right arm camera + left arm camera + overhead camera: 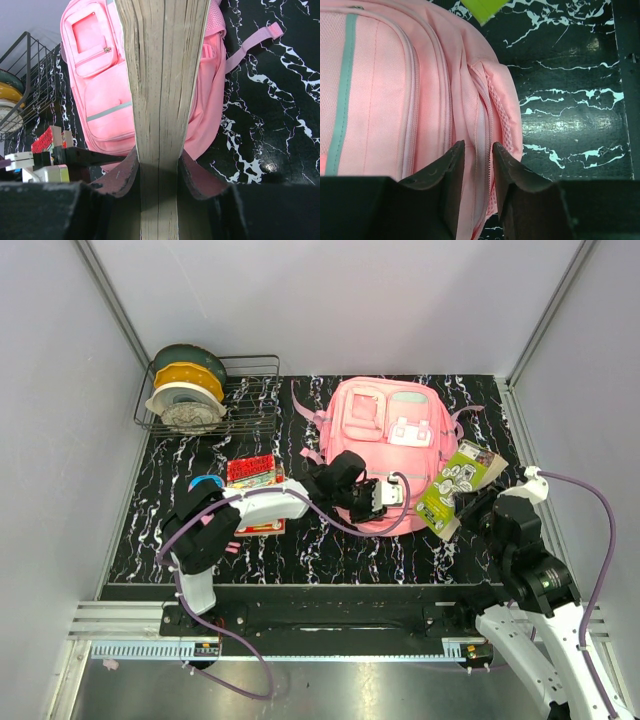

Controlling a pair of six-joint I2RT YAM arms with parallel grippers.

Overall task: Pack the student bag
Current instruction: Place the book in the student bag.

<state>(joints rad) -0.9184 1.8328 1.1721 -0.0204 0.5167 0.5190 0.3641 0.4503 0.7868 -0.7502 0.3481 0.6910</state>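
Student bag (370, 425) beneath left hand (477, 147), its grip unclear; right hand (157, 162) tight around book (160, 75) alongside.

Right gripper (158, 162) clamped, left gripper (477, 150) narrowly parted.

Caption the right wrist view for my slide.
Right gripper grips a thick, yellowed-page book edge-on before the large pink fabric backpack on a black marbled table.

A wire rack (255, 400) stands at the far left corner of the black, white-veined table (340, 550), holding green (190, 357), yellow (188, 376) and white dishes (185, 406) on edge. Nearer, a red-covered book (250, 470) lies flat.
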